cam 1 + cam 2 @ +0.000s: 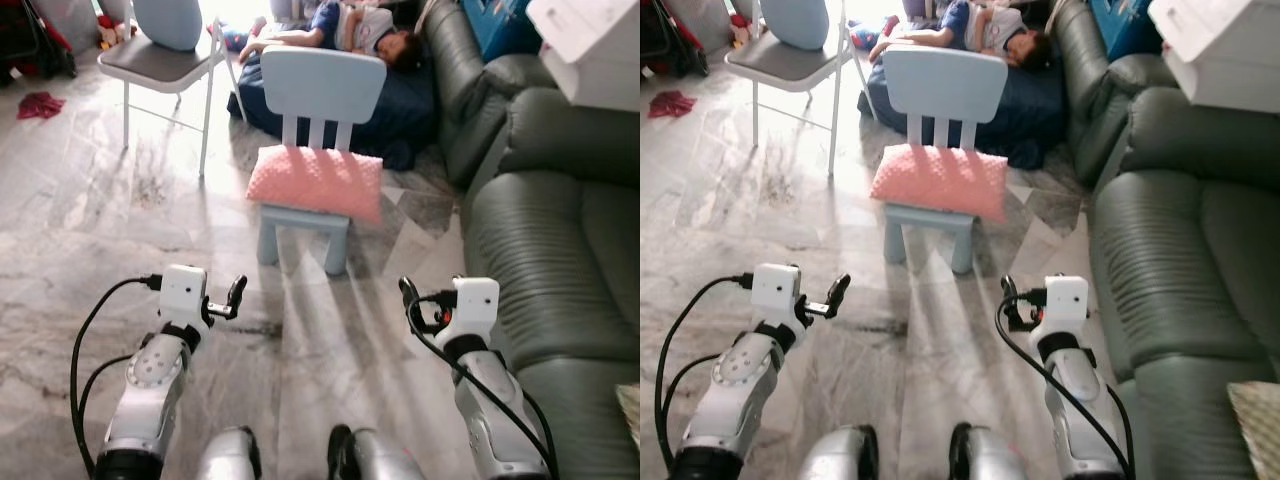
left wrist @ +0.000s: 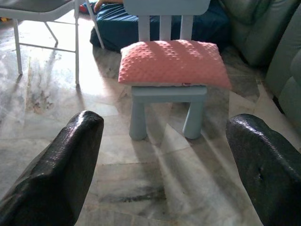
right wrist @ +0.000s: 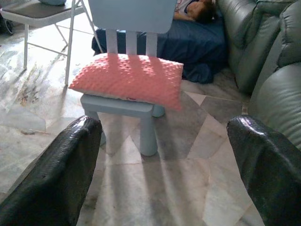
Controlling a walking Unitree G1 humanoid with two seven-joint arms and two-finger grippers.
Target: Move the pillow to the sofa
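Marble floor (image 1: 120, 230); pink pillow (image 1: 316, 181) on blue chair (image 1: 320, 90), beside sofa (image 1: 560, 250). Left gripper (image 2: 160, 155) and right gripper (image 3: 160, 155) raised short of chair, fingers spread.

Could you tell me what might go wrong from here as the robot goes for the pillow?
1. The pillow overhangs the seat of the small chair; a one-sided grab could drag it to the floor or tip the light chair.
2. A person lies on a mattress just behind the chair, so overreaching risks contact.
3. The sofa sits close on the right; the open right gripper could clip it when swinging. The left gripper is open too.
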